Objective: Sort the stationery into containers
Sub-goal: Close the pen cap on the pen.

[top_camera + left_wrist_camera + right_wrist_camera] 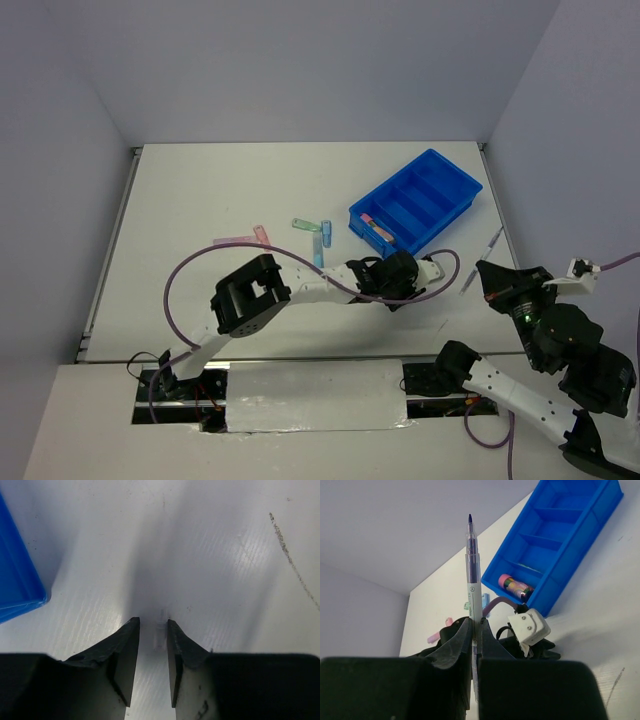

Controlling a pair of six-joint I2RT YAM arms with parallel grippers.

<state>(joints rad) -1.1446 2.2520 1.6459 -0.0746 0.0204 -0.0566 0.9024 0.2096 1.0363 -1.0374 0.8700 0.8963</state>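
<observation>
Pen (471,570) clamped in right gripper (475,623) — lettering readable only wrist-side

the tray (415,200) sits on the desk (220,190), far right. 1 marker (380,228) lies in the compartment nearest the arms. loose pens (305,224) lie on the desk left of the tray. the left pincer (153,630) hangs over the desk before the tray. right of it, the right pincer (476,632) holds 1 pen (472,570).
</observation>
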